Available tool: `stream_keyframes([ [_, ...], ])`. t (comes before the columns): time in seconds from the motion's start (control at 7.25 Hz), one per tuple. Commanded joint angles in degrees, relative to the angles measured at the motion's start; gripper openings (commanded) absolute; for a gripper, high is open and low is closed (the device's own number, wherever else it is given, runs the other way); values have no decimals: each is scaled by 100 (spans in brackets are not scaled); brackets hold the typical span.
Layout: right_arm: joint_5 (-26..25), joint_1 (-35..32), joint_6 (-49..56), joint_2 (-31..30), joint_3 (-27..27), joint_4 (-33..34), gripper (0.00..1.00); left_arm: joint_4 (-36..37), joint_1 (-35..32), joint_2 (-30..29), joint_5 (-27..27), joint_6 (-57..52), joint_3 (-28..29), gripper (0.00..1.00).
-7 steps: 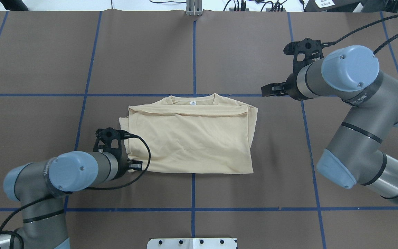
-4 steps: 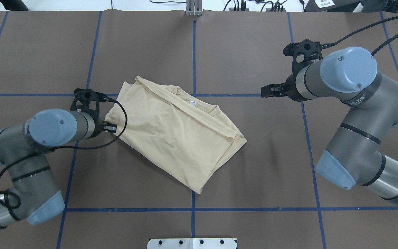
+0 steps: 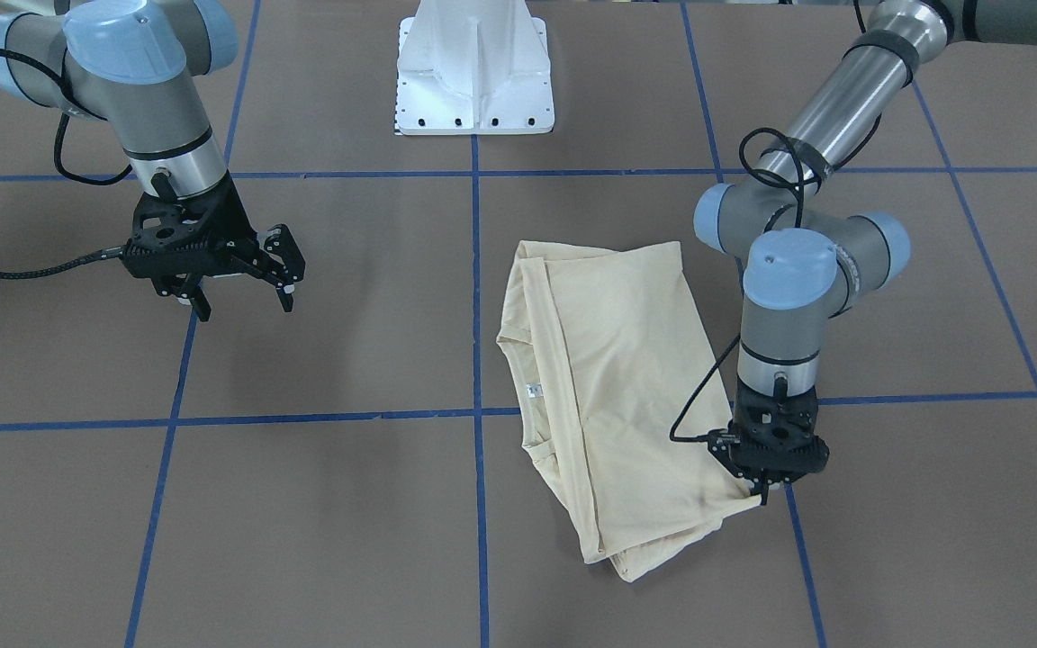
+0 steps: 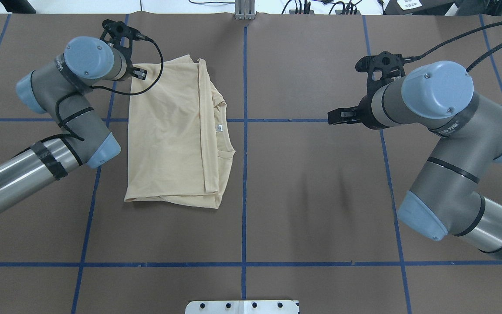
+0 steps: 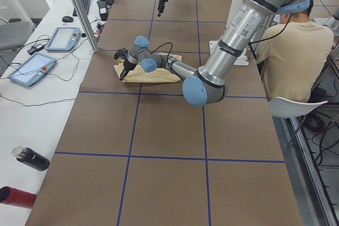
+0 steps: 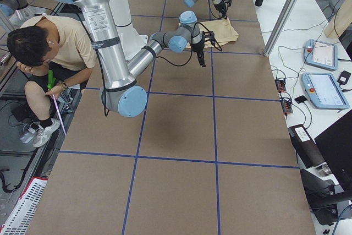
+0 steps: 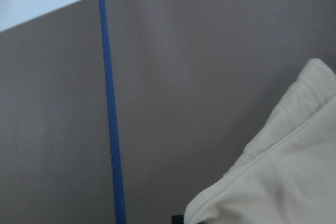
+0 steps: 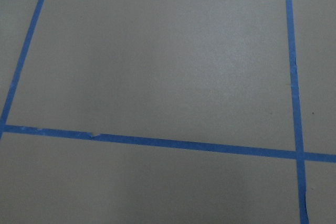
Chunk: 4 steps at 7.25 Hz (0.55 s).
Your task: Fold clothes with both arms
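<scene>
We judge the folding well along. The T-shirt [image 4: 168,131] is already a compact oblong with its sleeves tucked out of sight. What seems left is perhaps one more halving, a release and a tidy-up. It lies flat on the bench [image 4: 320,196], in the robot's left half, with its long axis running away from the base and one long edge just short of the centre tape line [image 4: 245,183].

At the near end we see the stacked layers of a fold, slightly uneven at the corner toward the centre. Farther on, the neckline faces the centre line, with the small white neck label [image 4: 219,128] showing inside it. A long folded edge runs beside it down the whole length. The cloth is pale cream-yellow, thin and softly creased, and no print shows.

Level with the neckline but well apart on the other side, the right end effector [image 3: 244,306] hangs over bare bench with its fingers spread, holding nothing. At the far outer corner, the left end effector [image 3: 766,486] appears clamped on the cloth's corner, which the left wrist view shows slightly raised.
</scene>
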State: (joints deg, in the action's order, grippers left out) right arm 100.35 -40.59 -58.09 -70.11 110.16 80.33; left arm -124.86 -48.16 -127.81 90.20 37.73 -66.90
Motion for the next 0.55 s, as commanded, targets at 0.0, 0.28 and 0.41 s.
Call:
stream_keyframes([
  [0.0,-24,156,-113,111,-12,0,100,-679,-272,-139,163,-608,389,100],
  [0.28,-478,629,-1259,1196,-684,70,100,-680,-334,682,962,-618,-650,100],
  [0.41,-847,866,-1805,1846,-1280,79,99,-663,-343,983,973,-618,-1110,100],
])
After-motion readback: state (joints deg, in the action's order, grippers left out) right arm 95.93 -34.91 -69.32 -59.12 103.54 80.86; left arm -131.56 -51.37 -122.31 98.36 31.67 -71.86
